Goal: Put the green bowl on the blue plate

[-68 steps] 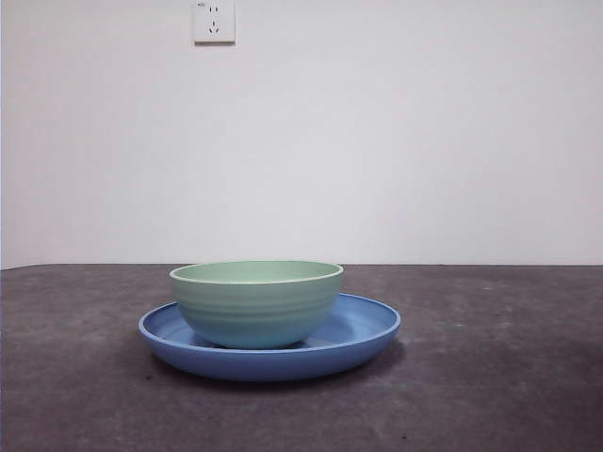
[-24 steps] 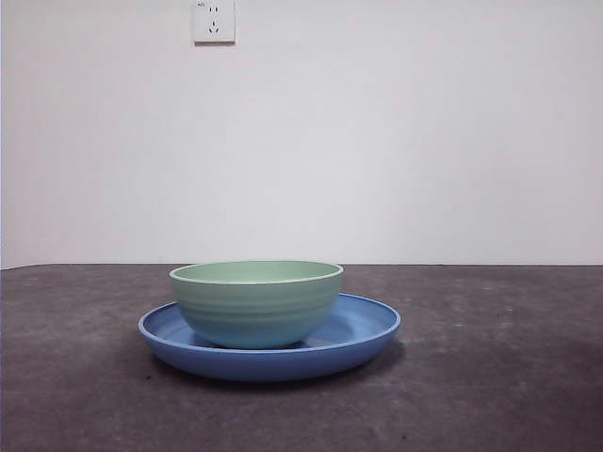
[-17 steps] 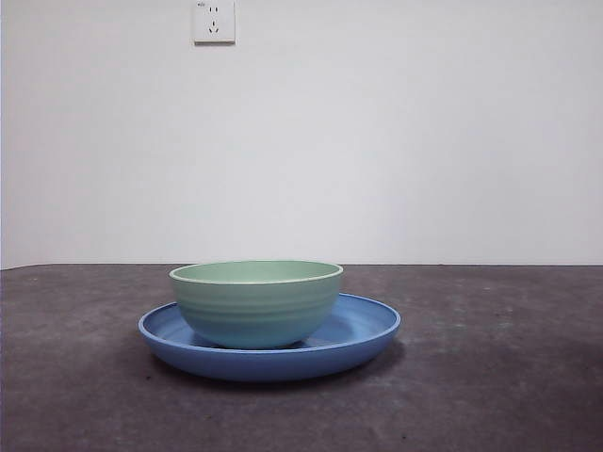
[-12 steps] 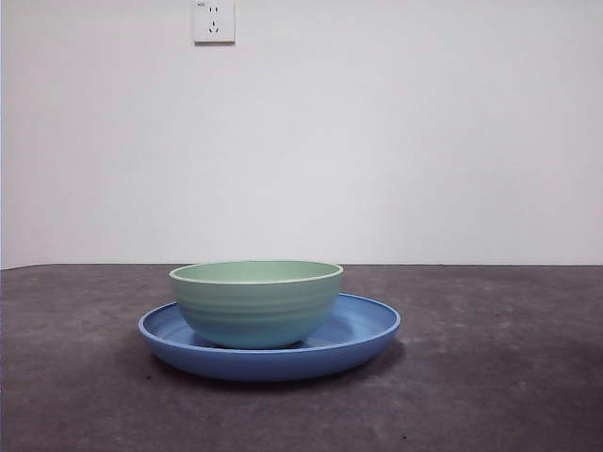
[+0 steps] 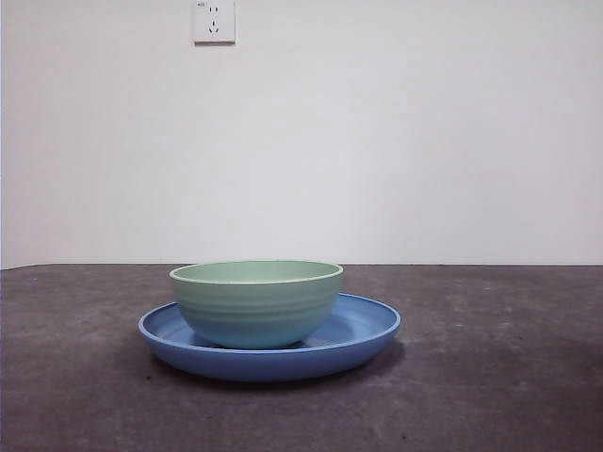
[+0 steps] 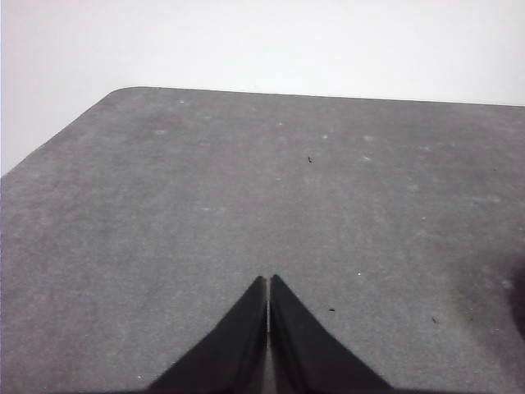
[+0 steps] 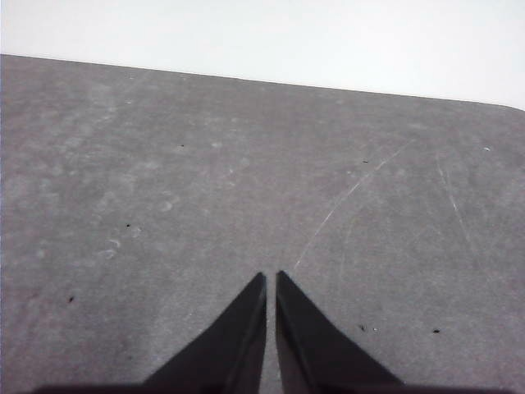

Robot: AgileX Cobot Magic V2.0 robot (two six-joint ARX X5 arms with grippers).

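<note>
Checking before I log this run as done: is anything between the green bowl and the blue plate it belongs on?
Nothing visible. The green bowl already sits upright inside the blue plate, left of its centre in the front view, with no gripper near it.

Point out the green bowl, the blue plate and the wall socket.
green bowl (image 5: 256,306): front view, middle of its ridged outer wall.
blue plate (image 5: 363,331): front view, bare sloping rim to one side of the bowl.
wall socket (image 5: 214,20): front view, centre of its white faceplate.

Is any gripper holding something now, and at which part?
Nothing is held. The left gripper and right gripper are shut over bare table; the green bowl sits free on the blue plate.
</note>
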